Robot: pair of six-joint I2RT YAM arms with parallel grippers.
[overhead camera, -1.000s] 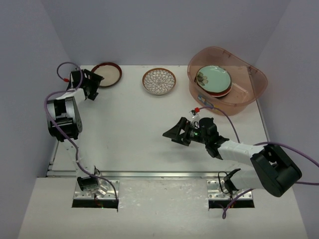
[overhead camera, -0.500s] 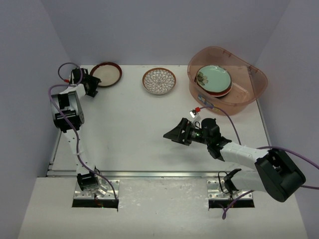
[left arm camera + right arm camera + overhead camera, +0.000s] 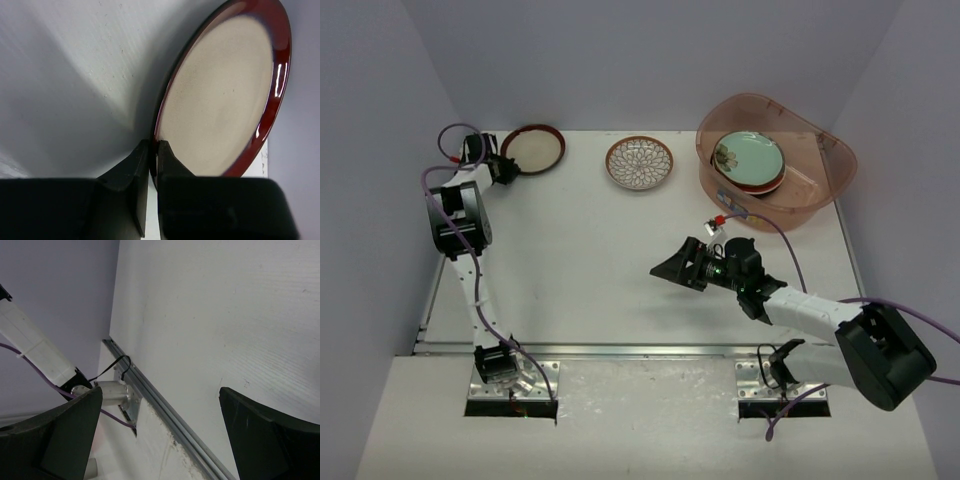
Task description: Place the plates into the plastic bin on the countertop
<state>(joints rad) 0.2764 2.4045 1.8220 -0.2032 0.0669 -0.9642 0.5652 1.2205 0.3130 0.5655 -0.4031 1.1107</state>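
Note:
At the back left of the countertop [image 3: 580,250] lies a dark-rimmed cream plate [image 3: 533,148]. My left gripper [image 3: 504,168] is shut on its near-left rim. In the left wrist view the plate [image 3: 220,95] shows a glossy red rim, pinched between the gripper's [image 3: 154,150] two black fingers. A brown lattice plate [image 3: 639,162] lies at the back middle. The pinkish plastic bin [image 3: 830,165] stands at the back right with a stack of plates inside, a mint green one [image 3: 750,158] on top. My right gripper [image 3: 670,270] hangs open and holds nothing over mid-table; its fingers [image 3: 60,435] stand wide apart.
The metal rail [image 3: 165,405] runs along the countertop's front edge, with the left arm's base [image 3: 112,392] beside it. Purple walls close in the left, back and right sides. A purple cable [image 3: 775,240] trails from the right arm near the bin.
My left gripper has slid onto the cream plate's rim and shut on it, from wide open. The right arm has shifted slightly, its gripper still open.

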